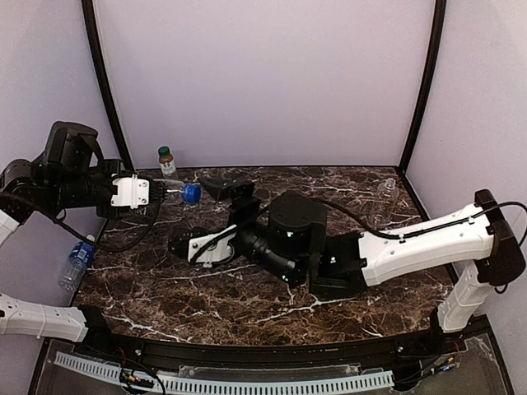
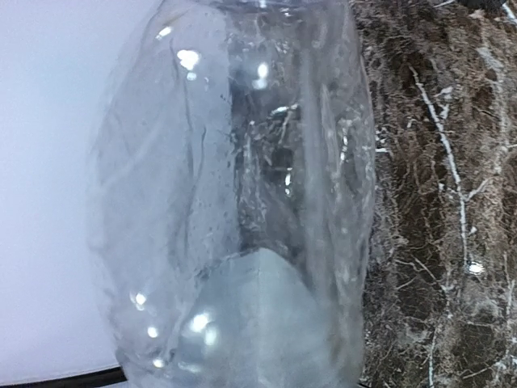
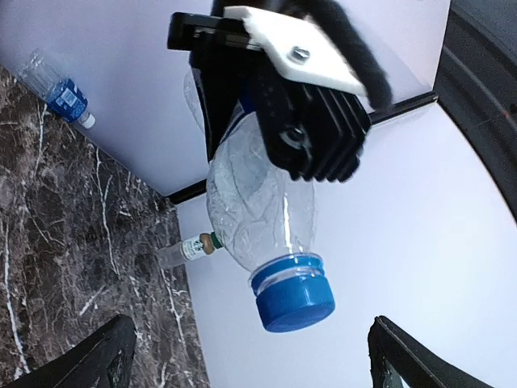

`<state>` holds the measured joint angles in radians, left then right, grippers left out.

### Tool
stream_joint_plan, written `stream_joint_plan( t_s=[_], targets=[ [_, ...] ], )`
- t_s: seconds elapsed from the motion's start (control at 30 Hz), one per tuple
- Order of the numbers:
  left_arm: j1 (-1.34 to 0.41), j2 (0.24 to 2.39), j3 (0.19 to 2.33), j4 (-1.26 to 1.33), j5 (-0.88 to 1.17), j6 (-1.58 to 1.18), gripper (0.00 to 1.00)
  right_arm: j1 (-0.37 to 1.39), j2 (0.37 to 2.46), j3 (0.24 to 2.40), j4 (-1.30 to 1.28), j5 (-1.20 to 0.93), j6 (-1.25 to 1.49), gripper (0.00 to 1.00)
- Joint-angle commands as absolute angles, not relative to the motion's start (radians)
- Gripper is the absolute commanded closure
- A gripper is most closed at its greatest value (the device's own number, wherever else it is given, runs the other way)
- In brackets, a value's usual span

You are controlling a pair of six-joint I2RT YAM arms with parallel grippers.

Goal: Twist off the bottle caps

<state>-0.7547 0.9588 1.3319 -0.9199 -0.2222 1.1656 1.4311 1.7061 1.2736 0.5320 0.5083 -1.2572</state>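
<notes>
My left gripper (image 1: 155, 191) is shut on a clear unlabelled bottle (image 1: 174, 192) and holds it sideways above the table's back left, its blue cap (image 1: 191, 193) pointing right. The bottle's body fills the left wrist view (image 2: 242, 202) and hides the fingers. My right gripper (image 1: 200, 216) is open, with its black fingers apart on either side just short of the cap. In the right wrist view the cap (image 3: 292, 295) hangs above and between the open fingertips (image 3: 105, 356), untouched. The brownish bottle (image 1: 167, 161) stands at the back left and also shows in the right wrist view (image 3: 190, 249).
A blue-labelled bottle (image 1: 76, 263) lies at the table's left edge and shows in the right wrist view (image 3: 60, 93). A small clear bottle (image 1: 387, 191) stands at the back right. The marble table (image 1: 247, 304) is walled on three sides.
</notes>
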Motion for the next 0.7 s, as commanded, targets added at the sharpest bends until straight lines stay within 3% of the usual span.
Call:
stream_joint_plan(
  t_s=[0.0, 0.13, 0.27, 0.43, 0.67],
  targets=[
    [-0.752, 0.925, 1.262, -0.679, -0.394, 1.176, 0.86, 1.318, 1.592, 1.390, 0.215, 0.310, -0.560, 0.01],
    [-0.753, 0.888, 1.160, -0.465, -0.489, 1.300, 0.84, 1.162, 1.546, 1.414, 0.185, -0.105, 0.011, 0.02],
    [-0.757, 0.869, 1.087, -0.269, -0.537, 1.413, 0.84, 1.060, 1.600, 1.468, 0.263, -0.314, 0.421, 0.01],
    [-0.763, 0.869, 1.046, -0.149, -0.562, 1.499, 0.82, 1.048, 1.699, 1.565, 0.235, -0.343, 0.616, 0.09],
    [-0.771, 0.854, 1.006, -0.114, -0.555, 1.539, 0.81, 1.046, 1.791, 1.646, 0.259, -0.406, 0.670, 0.20]
  ],
)
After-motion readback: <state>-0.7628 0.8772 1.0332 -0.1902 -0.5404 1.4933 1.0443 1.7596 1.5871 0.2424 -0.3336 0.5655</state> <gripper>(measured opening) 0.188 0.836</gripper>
